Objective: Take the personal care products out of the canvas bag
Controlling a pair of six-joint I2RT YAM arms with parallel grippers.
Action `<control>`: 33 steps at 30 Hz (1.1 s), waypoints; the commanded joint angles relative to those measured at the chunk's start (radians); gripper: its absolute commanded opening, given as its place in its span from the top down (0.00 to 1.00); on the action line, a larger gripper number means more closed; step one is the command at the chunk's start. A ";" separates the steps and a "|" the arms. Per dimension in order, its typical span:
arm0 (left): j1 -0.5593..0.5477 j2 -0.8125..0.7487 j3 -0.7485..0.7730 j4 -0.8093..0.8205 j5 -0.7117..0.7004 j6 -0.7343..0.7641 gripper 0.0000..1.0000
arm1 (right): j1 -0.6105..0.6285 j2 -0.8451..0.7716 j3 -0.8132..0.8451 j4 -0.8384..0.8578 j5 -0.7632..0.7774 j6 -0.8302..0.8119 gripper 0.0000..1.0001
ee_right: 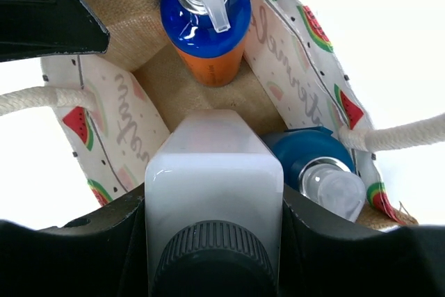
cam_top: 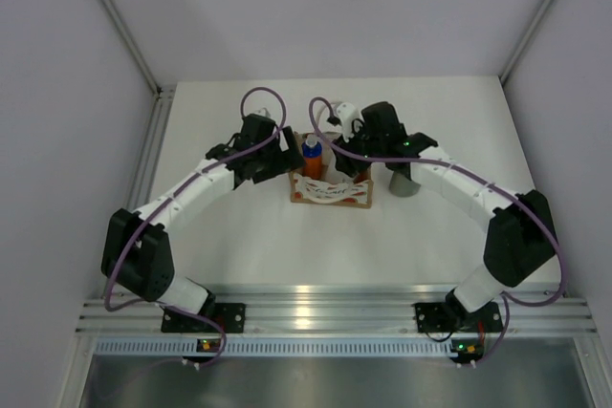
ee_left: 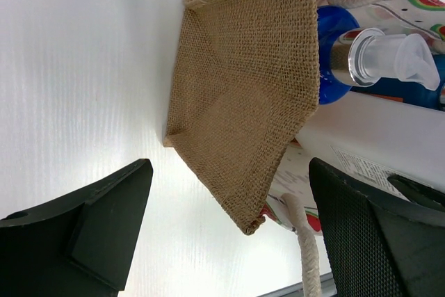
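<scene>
The canvas bag (cam_top: 330,190) stands mid-table, tan burlap with a watermelon-print front. My right gripper (ee_right: 213,199) is shut on a white bottle (ee_right: 212,172) with a dark ribbed cap and holds it partly inside the bag. Two orange bottles with blue caps (ee_right: 206,26) (ee_right: 316,165) stand inside the bag. My left gripper (ee_left: 229,241) is open, its fingers either side of the bag's burlap side wall (ee_left: 243,95), without closing on it. A grey-green bottle (cam_top: 404,182) stands on the table right of the bag, partly hidden by my right arm.
White rope handles (ee_right: 42,99) (ee_right: 403,133) hang out from both sides of the bag. My left gripper's finger (ee_right: 42,12) reaches into the top left of the right wrist view. White walls close in the table on three sides.
</scene>
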 commanded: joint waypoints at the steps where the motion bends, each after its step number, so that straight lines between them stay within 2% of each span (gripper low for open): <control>1: -0.004 -0.057 -0.008 0.041 -0.033 0.000 0.02 | 0.001 -0.118 0.068 0.144 -0.005 0.056 1.00; 9: -0.005 -0.073 -0.021 0.041 -0.038 0.006 0.02 | 0.000 -0.172 0.203 0.020 0.046 0.140 1.00; 16: -0.004 -0.085 -0.025 0.041 -0.038 0.005 0.02 | -0.002 -0.238 0.286 -0.104 0.097 0.151 1.00; 27: -0.004 -0.114 -0.039 0.041 -0.035 0.005 0.02 | -0.043 -0.384 0.317 -0.189 0.299 0.146 1.00; 33: -0.005 -0.119 -0.040 0.041 -0.033 0.000 0.02 | -0.071 -0.381 0.329 -0.189 0.442 0.129 1.00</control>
